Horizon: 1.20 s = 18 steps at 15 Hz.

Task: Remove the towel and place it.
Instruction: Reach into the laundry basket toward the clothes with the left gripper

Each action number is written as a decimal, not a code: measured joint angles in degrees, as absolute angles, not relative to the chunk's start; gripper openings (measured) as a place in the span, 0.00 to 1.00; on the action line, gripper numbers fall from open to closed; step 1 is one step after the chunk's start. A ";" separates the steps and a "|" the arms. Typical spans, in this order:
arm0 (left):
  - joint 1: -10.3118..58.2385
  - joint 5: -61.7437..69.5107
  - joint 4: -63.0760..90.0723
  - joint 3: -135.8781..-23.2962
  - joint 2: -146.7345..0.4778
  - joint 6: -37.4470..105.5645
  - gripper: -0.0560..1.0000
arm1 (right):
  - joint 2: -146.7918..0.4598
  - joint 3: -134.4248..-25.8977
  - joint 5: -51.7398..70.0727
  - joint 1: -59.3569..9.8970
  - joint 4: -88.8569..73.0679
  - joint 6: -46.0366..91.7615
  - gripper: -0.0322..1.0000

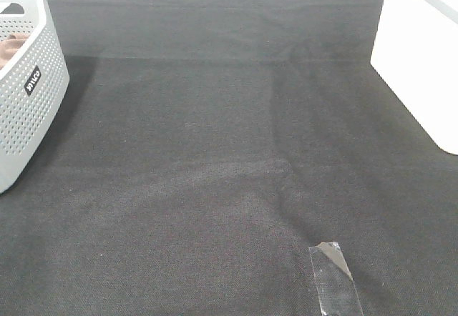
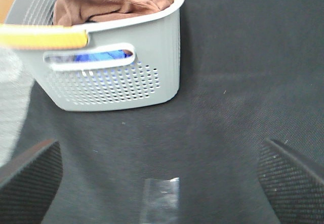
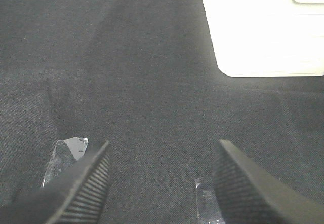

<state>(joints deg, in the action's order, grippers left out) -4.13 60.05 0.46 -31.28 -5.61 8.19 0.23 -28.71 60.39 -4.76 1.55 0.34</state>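
So the brown towel [image 2: 116, 1] is bunched up in the grey perforated basket [image 2: 126, 82] at the worktop's far left corner, with a blue cloth [image 2: 98, 57] peeking through the handle slot underneath. The left gripper [image 2: 158, 148] is spread wide and empty. The right gripper [image 3: 163, 145] is only partly open and also empty, over the black mat near clear tape [image 1: 335, 277] by the front edge.

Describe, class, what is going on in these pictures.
Nothing is being handled yet. The crumpled brown microfibre towel lies in the grey perforated plastic basket at the left of the high view, above a blue cloth that shows through the handle slot. The left gripper hangs open and empty over the black fabric table cover, facing the basket. The right gripper is partly open and empty too, near a strip of clear tape.
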 joint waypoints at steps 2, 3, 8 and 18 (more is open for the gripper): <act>-4.13 60.05 0.46 -34.03 -10.26 12.55 0.99 | 0.23 -28.71 60.39 -4.76 1.55 0.34 0.59; -4.13 59.99 0.46 -38.73 -17.76 19.25 0.99 | 0.23 -28.71 60.39 -4.76 1.55 0.34 0.59; -4.13 60.16 0.40 -53.34 -40.68 41.31 0.99 | 0.23 -28.71 60.39 -4.76 1.55 0.34 0.59; -6.36 65.89 -18.56 -76.49 -78.21 54.49 0.98 | 0.23 -28.71 60.39 -4.76 1.49 0.34 0.59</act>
